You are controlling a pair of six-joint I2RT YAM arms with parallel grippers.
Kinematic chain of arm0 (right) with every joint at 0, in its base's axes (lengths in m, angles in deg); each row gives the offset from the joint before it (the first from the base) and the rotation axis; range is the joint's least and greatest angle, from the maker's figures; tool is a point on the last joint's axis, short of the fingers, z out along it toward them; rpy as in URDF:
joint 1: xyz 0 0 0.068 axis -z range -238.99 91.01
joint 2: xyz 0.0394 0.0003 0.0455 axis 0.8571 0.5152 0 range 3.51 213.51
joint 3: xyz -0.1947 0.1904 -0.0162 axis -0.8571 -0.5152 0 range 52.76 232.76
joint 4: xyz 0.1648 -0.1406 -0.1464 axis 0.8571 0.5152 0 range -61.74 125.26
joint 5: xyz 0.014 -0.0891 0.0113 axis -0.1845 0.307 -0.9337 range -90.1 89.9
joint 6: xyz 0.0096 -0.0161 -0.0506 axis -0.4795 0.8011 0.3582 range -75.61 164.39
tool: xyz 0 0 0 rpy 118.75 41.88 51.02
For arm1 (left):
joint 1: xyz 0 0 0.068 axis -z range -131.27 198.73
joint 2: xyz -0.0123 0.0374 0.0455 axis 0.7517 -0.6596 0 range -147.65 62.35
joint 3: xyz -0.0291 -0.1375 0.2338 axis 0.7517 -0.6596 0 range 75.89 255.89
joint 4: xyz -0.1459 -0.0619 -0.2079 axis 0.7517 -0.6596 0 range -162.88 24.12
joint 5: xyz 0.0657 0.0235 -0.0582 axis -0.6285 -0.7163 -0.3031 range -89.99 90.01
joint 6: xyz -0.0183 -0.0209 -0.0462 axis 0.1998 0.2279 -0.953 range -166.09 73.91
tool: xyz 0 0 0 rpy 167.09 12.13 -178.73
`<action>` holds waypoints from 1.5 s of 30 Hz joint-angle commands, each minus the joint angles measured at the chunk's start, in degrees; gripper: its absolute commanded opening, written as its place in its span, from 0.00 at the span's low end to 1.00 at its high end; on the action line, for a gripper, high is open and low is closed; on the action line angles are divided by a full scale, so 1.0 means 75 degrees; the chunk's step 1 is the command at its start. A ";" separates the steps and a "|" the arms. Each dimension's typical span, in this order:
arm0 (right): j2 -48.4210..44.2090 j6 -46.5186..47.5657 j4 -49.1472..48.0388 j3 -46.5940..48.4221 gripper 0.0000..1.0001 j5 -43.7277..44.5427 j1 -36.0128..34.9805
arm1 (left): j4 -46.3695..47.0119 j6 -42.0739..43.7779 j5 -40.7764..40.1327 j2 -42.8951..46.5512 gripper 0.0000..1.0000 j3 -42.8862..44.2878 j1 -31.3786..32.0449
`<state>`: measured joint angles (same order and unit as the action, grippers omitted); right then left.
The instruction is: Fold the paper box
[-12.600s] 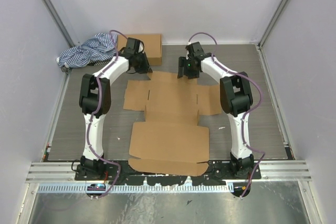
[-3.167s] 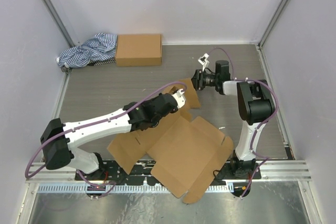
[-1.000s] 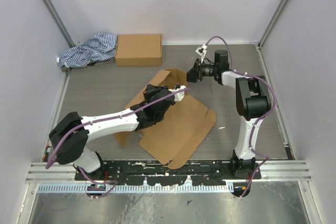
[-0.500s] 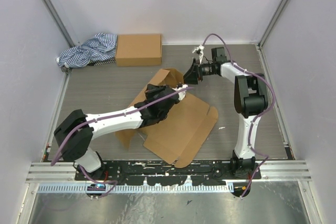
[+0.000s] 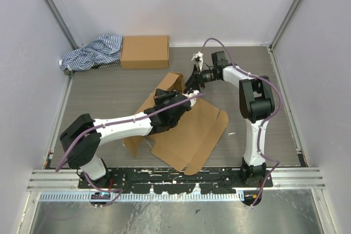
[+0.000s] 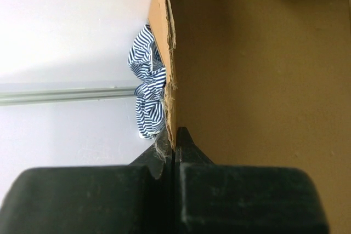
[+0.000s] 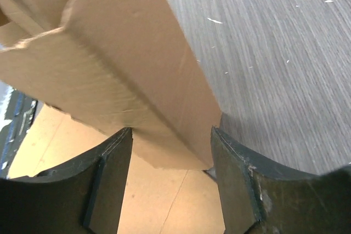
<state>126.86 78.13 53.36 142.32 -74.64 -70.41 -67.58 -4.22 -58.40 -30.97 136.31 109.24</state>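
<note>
Now your left end effector (image 6: 174,135) pinches a raised edge of the paper box (image 5: 192,125), clamped tight; your right end effector (image 7: 169,138) stands wide, straddling that box's upright flap.

Left gripper (image 6: 174,141) tight on the paper box (image 6: 258,80) edge (striped cloth (image 6: 145,86) beyond)

we count two robot arms, the left arm (image 5: 123,126) and the right arm (image 5: 253,100). there are two grippers, one per arm: the left gripper (image 6: 174,136) and the right gripper (image 7: 170,135). each wrist view shows us two fingers (image 7: 109,182). we count two cardboard things: one paper box (image 5: 193,131), die-cut with flaps, and one compact brown box (image 5: 145,51). we see one striped cloth (image 5: 90,53) and one table (image 5: 104,89).
</note>
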 commanded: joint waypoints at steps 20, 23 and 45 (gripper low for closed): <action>-0.0688 -0.3018 -0.4459 -0.1066 0.64 0.0741 -0.0712 | -0.0735 -0.0406 0.0687 -0.0466 0.00 0.0185 0.0275; -0.0708 -0.3228 -0.4674 -0.1174 0.61 0.0936 -0.0766 | -0.0747 -0.0408 0.0662 -0.0525 0.00 0.0221 0.0276; -0.1517 -0.4693 -0.5899 -0.2591 0.20 0.3028 -0.0798 | -0.3756 -0.4925 0.1740 0.0980 0.34 0.1967 0.0826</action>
<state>119.67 48.65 12.92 124.87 -55.84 -76.55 -89.50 -29.09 -52.48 -29.66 147.13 114.86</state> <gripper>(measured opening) 0.212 0.341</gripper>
